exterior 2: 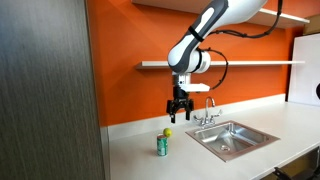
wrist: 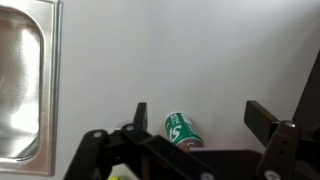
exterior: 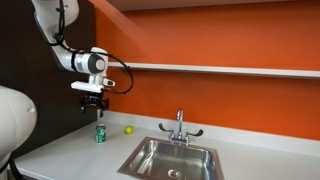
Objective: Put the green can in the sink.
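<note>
The green can (exterior: 100, 133) stands upright on the pale grey countertop, left of the sink (exterior: 170, 158). It also shows in an exterior view (exterior 2: 162, 145) and in the wrist view (wrist: 182, 129) between the fingers. My gripper (exterior: 95, 104) hangs open and empty well above the can; it also shows in an exterior view (exterior 2: 178, 116) and in the wrist view (wrist: 200, 112). The sink is a stainless-steel basin with a chrome faucet (exterior: 180, 126); it also appears in an exterior view (exterior 2: 232, 138) and at the left edge of the wrist view (wrist: 25, 80).
A small yellow-green ball (exterior: 128, 129) lies on the counter between can and faucet, also seen in an exterior view (exterior 2: 168, 132). An orange wall with a shelf (exterior: 220, 69) stands behind. A dark panel (exterior 2: 50, 90) rises beside the counter.
</note>
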Robot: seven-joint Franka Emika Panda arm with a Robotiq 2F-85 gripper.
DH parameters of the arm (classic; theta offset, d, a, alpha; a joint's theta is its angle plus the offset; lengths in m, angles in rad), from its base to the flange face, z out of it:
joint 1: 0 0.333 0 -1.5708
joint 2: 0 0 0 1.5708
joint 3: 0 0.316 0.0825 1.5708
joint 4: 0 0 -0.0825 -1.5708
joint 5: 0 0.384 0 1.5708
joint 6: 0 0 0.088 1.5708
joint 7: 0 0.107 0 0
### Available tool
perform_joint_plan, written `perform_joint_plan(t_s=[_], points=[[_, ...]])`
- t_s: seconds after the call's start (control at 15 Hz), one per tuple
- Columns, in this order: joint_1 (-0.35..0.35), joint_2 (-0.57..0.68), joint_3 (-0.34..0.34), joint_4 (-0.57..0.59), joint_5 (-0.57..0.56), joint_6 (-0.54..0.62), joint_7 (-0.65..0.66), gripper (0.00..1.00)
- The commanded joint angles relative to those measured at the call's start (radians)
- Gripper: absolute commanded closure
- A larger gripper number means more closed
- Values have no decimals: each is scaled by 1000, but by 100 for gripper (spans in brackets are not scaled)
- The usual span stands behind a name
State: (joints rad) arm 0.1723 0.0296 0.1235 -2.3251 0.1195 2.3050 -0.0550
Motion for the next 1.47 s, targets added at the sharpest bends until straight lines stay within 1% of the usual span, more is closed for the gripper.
perform_joint_plan(t_s=[0.0, 0.53, 1.0, 1.4], points=[[0, 82, 21, 52, -19, 31, -4, 0], [10, 191, 37, 96, -30, 87, 1, 0], [32, 272, 56, 140, -53, 97, -1, 0], [45, 328, 50, 170, -93, 125, 8, 0]])
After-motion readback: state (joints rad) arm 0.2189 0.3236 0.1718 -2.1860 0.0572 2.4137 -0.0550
